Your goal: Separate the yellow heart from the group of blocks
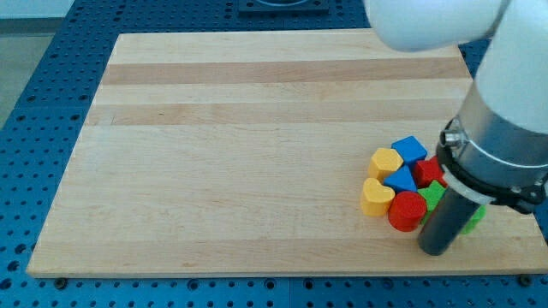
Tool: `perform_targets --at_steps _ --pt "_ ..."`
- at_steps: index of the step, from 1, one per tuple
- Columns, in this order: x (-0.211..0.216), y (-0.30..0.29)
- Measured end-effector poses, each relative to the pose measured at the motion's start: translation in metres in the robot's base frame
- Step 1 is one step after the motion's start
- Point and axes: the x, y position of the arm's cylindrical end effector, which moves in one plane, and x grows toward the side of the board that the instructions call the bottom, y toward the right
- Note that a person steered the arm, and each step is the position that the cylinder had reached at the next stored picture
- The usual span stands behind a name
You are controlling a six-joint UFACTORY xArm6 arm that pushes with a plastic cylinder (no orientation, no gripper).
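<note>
The blocks sit bunched at the lower right of the tabletop (257, 154). The yellow heart (377, 197) is on the cluster's left edge, touching the red cylinder (406, 210) and blue block (400, 180). Another yellow block (386, 160) lies just above it. My tip (434, 248) rests just right of the red cylinder, hiding most of a green block (434, 193). There is no gripper here.

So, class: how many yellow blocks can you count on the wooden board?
2, both on the cluster's left edge: the upper yellow block beside the blue ones, and the lower yellow block left of the red cylinder. The arm may hide more.
</note>
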Motion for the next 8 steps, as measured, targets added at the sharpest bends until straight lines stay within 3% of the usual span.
perform_targets --at_steps 4,8 --pt "-0.008 -0.006" --pt "-0.036 -0.073"
